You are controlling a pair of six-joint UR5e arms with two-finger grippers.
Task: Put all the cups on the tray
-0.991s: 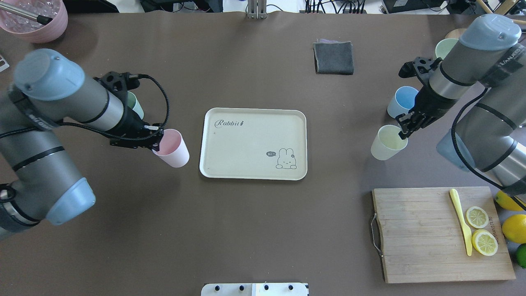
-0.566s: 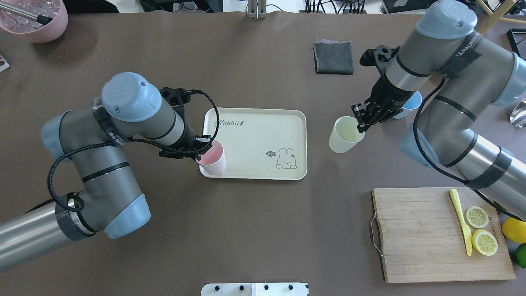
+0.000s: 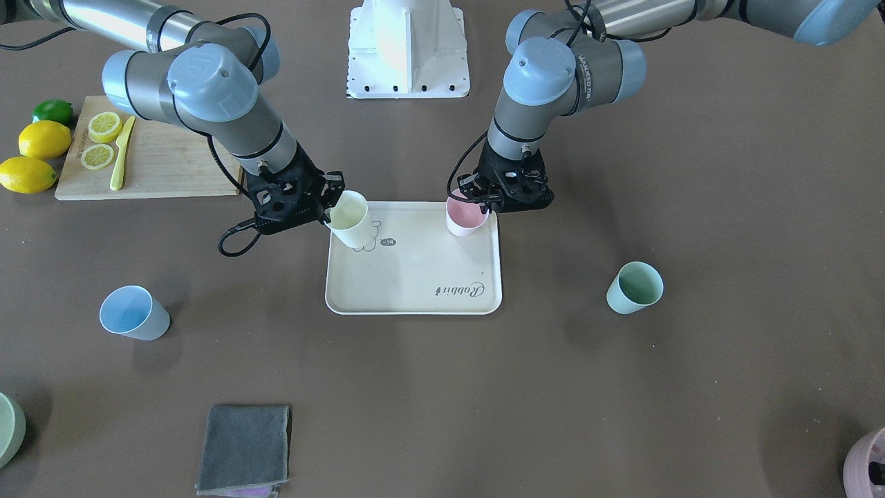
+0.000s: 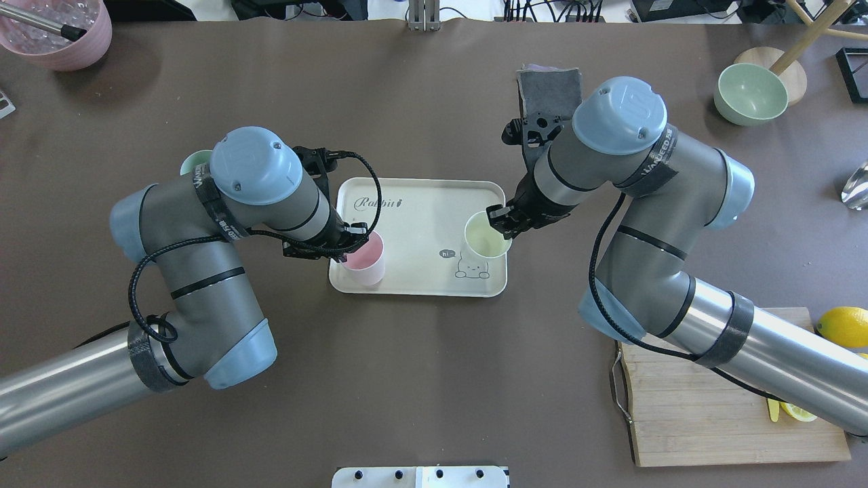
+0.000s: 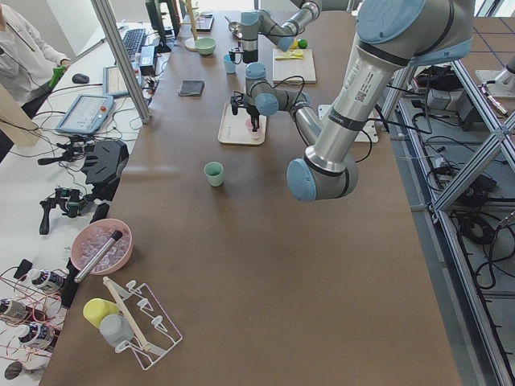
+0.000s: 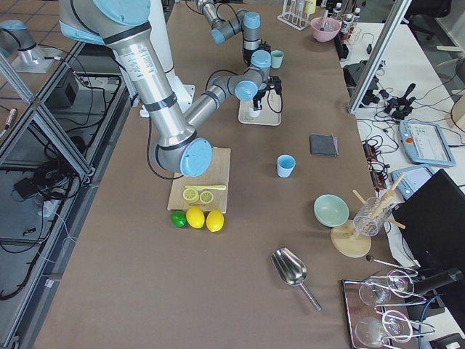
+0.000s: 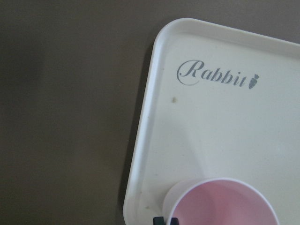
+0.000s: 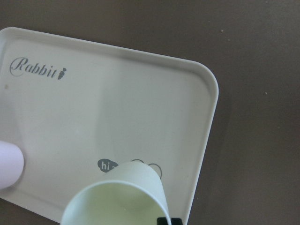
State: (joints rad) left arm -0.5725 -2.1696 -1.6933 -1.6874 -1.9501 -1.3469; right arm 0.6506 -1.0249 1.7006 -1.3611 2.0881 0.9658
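Observation:
The cream tray point(image 4: 413, 217) with "Rabbit" script lies mid-table. My left gripper point(image 4: 352, 244) is shut on the rim of the pale pink cup point(image 4: 366, 263), which stands upright at the tray's near-left corner; the left wrist view shows the cup point(image 7: 225, 204) over the tray point(image 7: 211, 122). My right gripper point(image 4: 498, 227) is shut on the rim of the pale yellow cup point(image 4: 485, 238), held tilted just above the tray's right part near the drawing. The mint green cup point(image 3: 636, 287) and the light blue cup point(image 3: 131, 312) stand on the table to either side of the tray.
A folded grey cloth point(image 3: 242, 448) lies at the far side. A wooden cutting board point(image 3: 159, 166) with lemon slices and a yellow knife lies near the robot's right, with whole lemons point(image 3: 41, 138) beside it. A sage bowl point(image 4: 749, 93) and a pink pot point(image 4: 57, 34) are at the far corners.
Both arms swung inward with their cups. The pink cup went further onto the tray's near-left corner. The yellow cup moved from right of the tray to above its right part.

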